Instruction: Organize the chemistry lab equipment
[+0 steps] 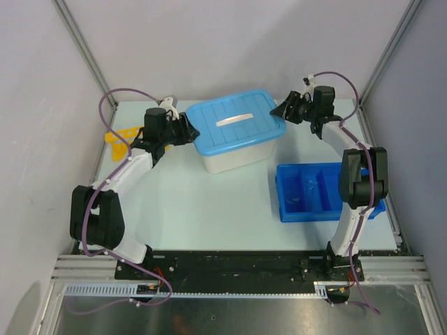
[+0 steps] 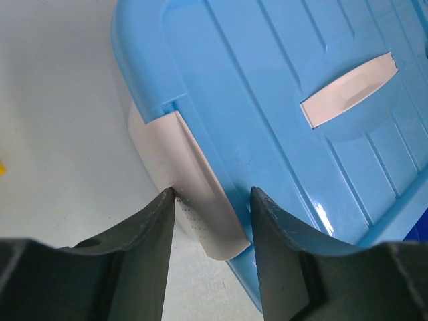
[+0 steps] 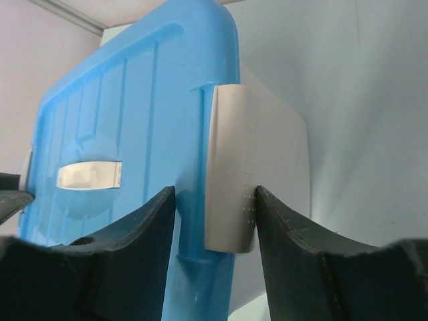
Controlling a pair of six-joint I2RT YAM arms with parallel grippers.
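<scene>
At the upper left of the overhead frame, the yellow holed rack (image 1: 119,137) lies on the pale surface (image 1: 209,209), partly hidden behind the left arm. Just right of it, the left gripper (image 1: 187,130) sits at the left end of the white tub (image 1: 234,159). In the left wrist view this gripper (image 2: 210,200) is partly open. Its dark fingers (image 2: 150,254) straddle the left-end latch (image 2: 194,190), a white flap that hangs from the edge of the blue lid (image 2: 281,80). One fingertip lies against the latch's edge and the other over the lid's rim, and a firm pinch cannot be made out.

The tub stands at upper centre with its lid on, and a white handle strip (image 1: 236,119) runs across the top. The right gripper (image 1: 283,110) sits at the tub's right end. In the right wrist view this gripper (image 3: 215,200) is also partly open, with the right-end latch (image 3: 231,174) between its fingers (image 3: 294,261). One fingertip is at the latch's outer edge, and the other stands apart from it, over the lid.

At lower right the blue divided tray (image 1: 286,211) rests on the surface, close beside the right arm. Clear pieces (image 1: 305,194) show faintly in its compartments, too small to name.
</scene>
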